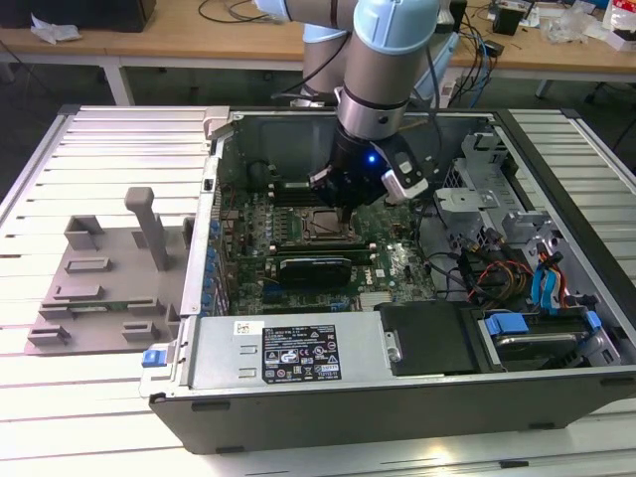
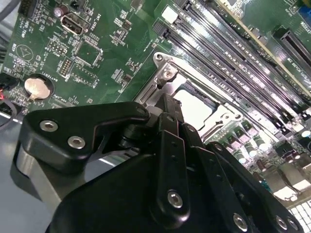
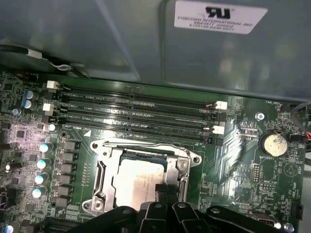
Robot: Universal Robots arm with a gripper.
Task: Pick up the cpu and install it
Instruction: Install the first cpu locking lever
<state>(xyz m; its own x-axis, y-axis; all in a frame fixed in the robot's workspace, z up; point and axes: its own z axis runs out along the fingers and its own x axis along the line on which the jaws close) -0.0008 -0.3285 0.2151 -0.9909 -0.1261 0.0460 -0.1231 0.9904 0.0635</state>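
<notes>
**Jaws over the socket, cpu lying in its frame**

Start at the jaws (image 3: 165,191): in the first wrist view you see them drawn together into a narrow black tip that meets one edge of the cpu (image 3: 138,182). Whether they pinch that rim or merely rest against it, you cannot tell. In the second wrist view the black gripper linkage (image 2: 170,160) covers most of the chip, leaving a pale corner of the cpu (image 2: 197,109) showing past it.

The cpu lies flat inside the metal socket frame (image 3: 104,167), its silver-grey top facing up. The frame sits on the green motherboard (image 3: 233,160), just beside the row of long black memory slots (image 3: 136,114). A round coin battery (image 3: 273,144) lies well apart from the socket.

In the exterior view the arm (image 1: 383,79) reaches down into the open computer case (image 1: 340,373), the gripper (image 1: 343,204) directly above the socket; the long black expansion card (image 1: 313,266) lies near it. The case rests on a slatted white tabletop (image 1: 89,397).

Handling, as a judgement: treat the cpu as light, stiff and fragile, with a smooth metal lid that likely slips easily. Take hold across two opposite rim edges, keep it level, and do not press on the underside contacts.
</notes>
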